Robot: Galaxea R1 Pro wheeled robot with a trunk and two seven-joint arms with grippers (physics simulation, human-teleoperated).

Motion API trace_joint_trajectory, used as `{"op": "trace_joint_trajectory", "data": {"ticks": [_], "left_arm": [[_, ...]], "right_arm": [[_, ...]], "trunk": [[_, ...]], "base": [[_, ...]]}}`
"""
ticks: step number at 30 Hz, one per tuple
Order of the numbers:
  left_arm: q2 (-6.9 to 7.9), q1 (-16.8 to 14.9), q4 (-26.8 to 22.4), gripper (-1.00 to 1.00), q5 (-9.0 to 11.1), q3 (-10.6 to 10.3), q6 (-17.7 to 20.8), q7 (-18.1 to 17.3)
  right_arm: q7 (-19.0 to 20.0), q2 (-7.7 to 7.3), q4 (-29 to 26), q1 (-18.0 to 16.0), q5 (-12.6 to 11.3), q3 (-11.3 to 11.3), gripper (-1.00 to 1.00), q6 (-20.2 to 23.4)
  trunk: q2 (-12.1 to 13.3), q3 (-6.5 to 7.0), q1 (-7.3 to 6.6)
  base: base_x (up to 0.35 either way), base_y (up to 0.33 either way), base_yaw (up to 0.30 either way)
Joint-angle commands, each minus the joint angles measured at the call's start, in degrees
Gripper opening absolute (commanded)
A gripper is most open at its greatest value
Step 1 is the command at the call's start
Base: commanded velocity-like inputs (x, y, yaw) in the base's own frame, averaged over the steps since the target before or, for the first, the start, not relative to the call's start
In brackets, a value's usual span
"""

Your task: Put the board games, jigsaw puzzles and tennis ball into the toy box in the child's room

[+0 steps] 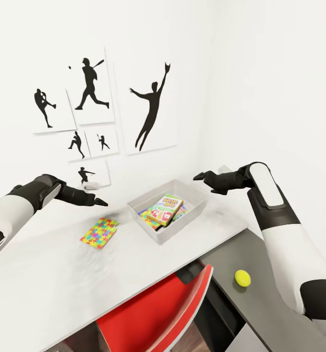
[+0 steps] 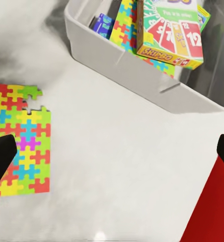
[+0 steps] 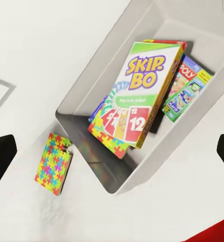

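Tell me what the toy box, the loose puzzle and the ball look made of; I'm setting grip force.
Toy box: likely rigid plastic, judging by its thin grey walls, smooth with a faint sheen. Puzzle: probably cardboard, a flat matte slab of printed interlocking pieces, lying on the table. Ball: yellow-green and dull; felt would suit a tennis ball, but no texture is resolvable.

Child's room, baseball silhouette prints [image 1: 92, 90], toy box [image 1: 168, 209]
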Motion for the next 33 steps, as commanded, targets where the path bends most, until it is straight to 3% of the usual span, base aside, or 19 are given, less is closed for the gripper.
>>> {"op": "trace_joint_trajectory", "data": {"ticks": [1, 16, 33], "left_arm": [[0.03, -0.06, -0.05, 1.00, 0.31, -0.31, 0.33, -0.05], [0.03, 0.02, -0.05, 1.00, 0.24, -0.22, 0.41, -0.32], [0.10, 0.75, -0.05, 1.00, 0.30, -0.15, 0.43, -0.33]], "right_arm": [[-0.59, -0.05, -0.05, -0.06, -0.57, 0.14, 1.00, 0.02], [-0.59, -0.03, -0.03, -0.05, -0.57, 0.17, 1.00, 0.02], [-0.49, 0.05, 0.49, -0.02, -0.51, 0.23, 1.00, -0.01]], "trunk": [[-0.09, -0.02, 0.03], [-0.09, 1.28, 0.03], [-0.09, 2.07, 0.03]], "base": [[0.000, 0.000, 0.142], [-0.183, 0.059, 0.160], [-0.117, 0.111, 0.255]]}}
